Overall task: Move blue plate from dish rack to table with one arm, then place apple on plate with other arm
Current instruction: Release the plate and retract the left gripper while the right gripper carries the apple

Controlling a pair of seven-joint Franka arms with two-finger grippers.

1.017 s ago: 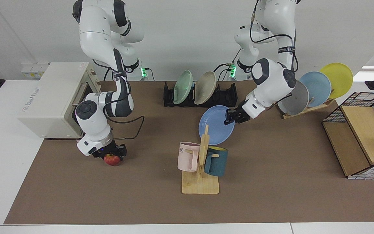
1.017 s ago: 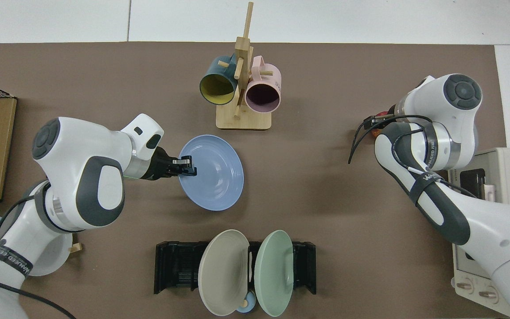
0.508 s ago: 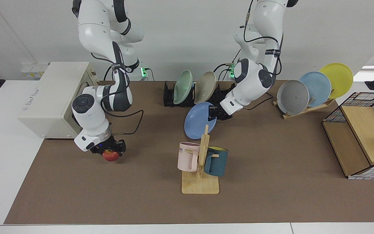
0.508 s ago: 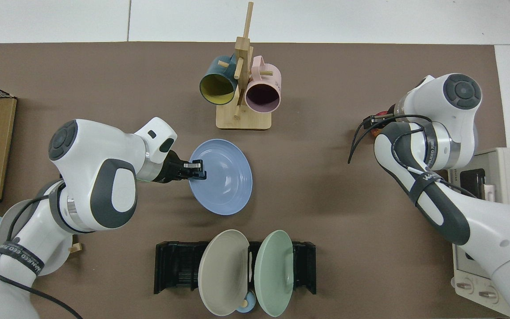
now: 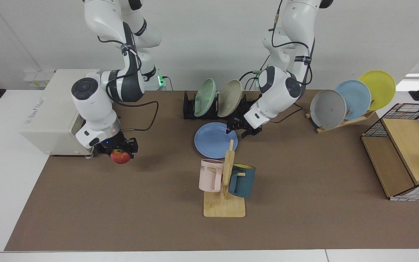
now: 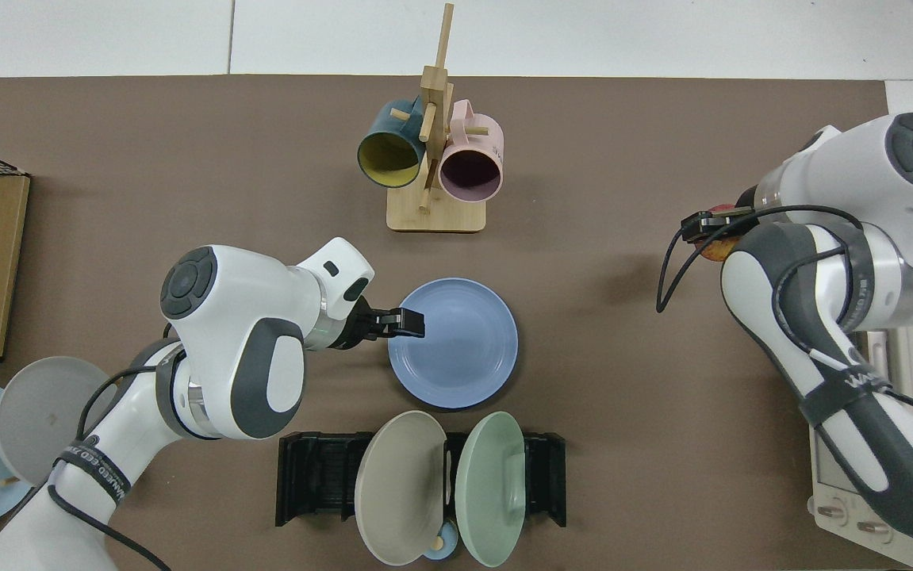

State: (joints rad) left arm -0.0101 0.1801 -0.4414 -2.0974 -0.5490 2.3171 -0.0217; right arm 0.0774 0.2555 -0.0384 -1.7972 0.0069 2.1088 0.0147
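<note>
The blue plate (image 5: 213,140) (image 6: 456,345) lies level on the brown table (image 5: 304,203), just in front of the black dish rack (image 5: 258,105) (image 6: 313,476). My left gripper (image 5: 233,128) (image 6: 412,321) is at the plate's rim on the side facing its arm, opening to release it. A green plate and a beige plate still stand in the rack. My right gripper (image 5: 120,152) hangs above the table in front of the white oven, shut on the red apple (image 5: 120,157) (image 6: 714,242), which is clear of the surface. In the top view the arm hides most of the apple.
A wooden mug tree (image 5: 224,182) with a pink and a teal mug stands close in front of the plate. A slanted wooden stand (image 5: 344,120) holds grey, sky-blue and yellow plates. The white oven (image 5: 49,109) and a wire-and-wood shelf (image 5: 402,156) sit at the two ends.
The left arm swung the tilted blue plate toward the rack's front and lowered it level onto the table. The right gripper lifted the apple off the table.
</note>
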